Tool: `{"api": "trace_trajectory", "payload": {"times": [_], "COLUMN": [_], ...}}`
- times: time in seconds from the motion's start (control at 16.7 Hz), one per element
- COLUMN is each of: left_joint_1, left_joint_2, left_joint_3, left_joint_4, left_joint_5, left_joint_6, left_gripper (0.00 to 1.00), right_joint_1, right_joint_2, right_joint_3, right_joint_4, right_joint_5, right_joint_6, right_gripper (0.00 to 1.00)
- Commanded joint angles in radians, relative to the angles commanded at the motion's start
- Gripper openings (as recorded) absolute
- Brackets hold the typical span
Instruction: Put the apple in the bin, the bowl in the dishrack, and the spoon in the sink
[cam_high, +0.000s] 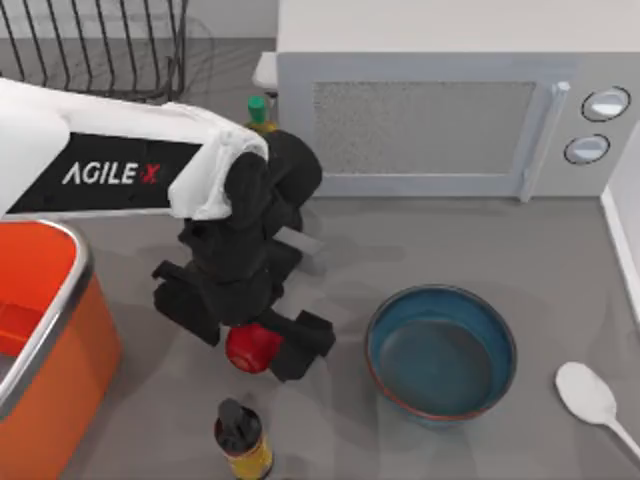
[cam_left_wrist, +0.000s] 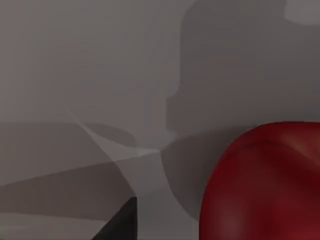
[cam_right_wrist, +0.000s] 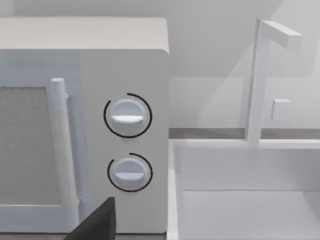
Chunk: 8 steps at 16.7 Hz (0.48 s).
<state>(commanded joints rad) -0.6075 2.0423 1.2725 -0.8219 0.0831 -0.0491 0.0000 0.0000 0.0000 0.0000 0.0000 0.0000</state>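
Observation:
The red apple (cam_high: 252, 347) (cam_left_wrist: 265, 185) lies on the grey counter left of centre. My left gripper (cam_high: 245, 325) is down over it, open, with a black jaw on each side. In the left wrist view a gap shows between one dark fingertip (cam_left_wrist: 122, 220) and the fruit. The blue bowl (cam_high: 440, 350) stands to the right of the apple, and the white spoon (cam_high: 590, 395) lies further right. The orange bin (cam_high: 40, 330) is at the left edge and the dishrack (cam_high: 100, 45) at the back left. The sink (cam_right_wrist: 245, 200) is beside the microwave. My right gripper (cam_right_wrist: 95, 222) is parked facing the microwave.
A white microwave (cam_high: 430, 120) fills the back of the counter. A green-capped bottle (cam_high: 258, 110) stands behind my left arm. A black-capped yellow bottle (cam_high: 243, 440) stands just in front of the apple. The sink's white wall (cam_high: 622, 230) runs along the right edge.

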Motion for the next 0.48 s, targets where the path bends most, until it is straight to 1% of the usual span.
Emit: {"api": "trace_trajectory", "payload": {"times": [0.48], "left_joint_1": [0.0], "left_joint_2": [0.0], "left_joint_3": [0.0], "left_joint_4": [0.0], "left_joint_5": [0.0], "left_joint_6": [0.0], "left_gripper": [0.1], "right_joint_1": [0.0], "right_joint_2": [0.0], "right_joint_3": [0.0], "right_joint_4": [0.0], "right_joint_5": [0.0], "right_joint_6": [0.0], "right_gripper": [1.0]}}
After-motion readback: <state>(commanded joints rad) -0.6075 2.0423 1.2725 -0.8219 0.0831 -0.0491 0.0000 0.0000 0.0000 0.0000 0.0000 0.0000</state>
